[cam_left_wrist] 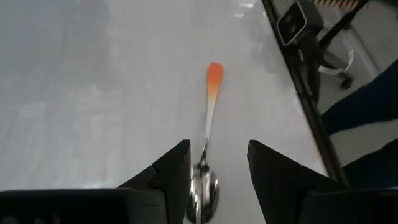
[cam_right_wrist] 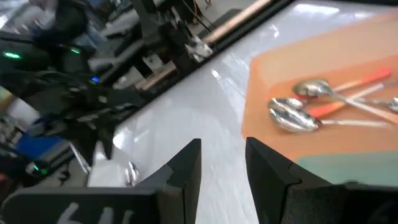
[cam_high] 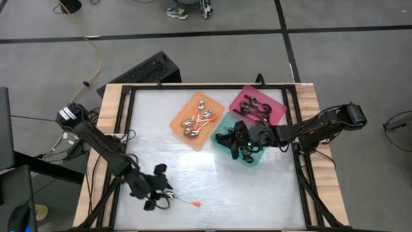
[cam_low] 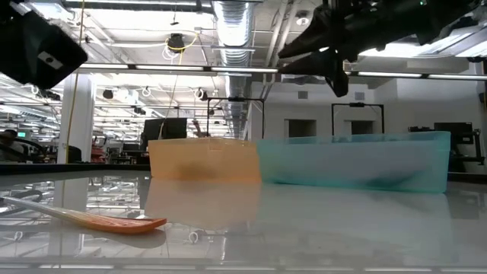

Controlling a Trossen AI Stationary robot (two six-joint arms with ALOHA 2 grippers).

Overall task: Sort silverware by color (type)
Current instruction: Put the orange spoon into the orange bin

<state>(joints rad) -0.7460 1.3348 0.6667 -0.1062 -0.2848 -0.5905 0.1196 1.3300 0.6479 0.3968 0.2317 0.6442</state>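
- Left end effector (cam_high: 166, 193) hovers over the near-left part of the worktop (cam_high: 212, 174), fingers (cam_left_wrist: 168, 177) spread w/ a gap, above the bowl end of a lone orange-handled spoon (cam_left_wrist: 208, 143); not pinching it.
- That spoon lies flat on the worktop, shiny bowl below the fingers, orange handle tip pointing away from the end effector; in low view it lies at front left (cam_low: 106, 221).
- Right end effector (cam_high: 237, 143) hovers over the teal tray (cam_high: 254, 158), well above it in low view; fingers (cam_right_wrist: 186, 165) slightly apart, nothing between them.
- Orange tray (cam_high: 196, 120) holds several orange-handled spoons (cam_high: 198, 119), shiny bowls, overlapping in a loose pile; right wrist view shows abt three of them (cam_right_wrist: 323, 99).
- Pink tray (cam_high: 259, 105) at far right holds dark spoons (cam_high: 252, 105); can't tell count.
- Teal tray sits just beside orange tray and pink tray; contents mostly hidden by the right arm, can't tell what's in it.
- Trays are grouped at far-centre/right, well apart from the lone spoon.
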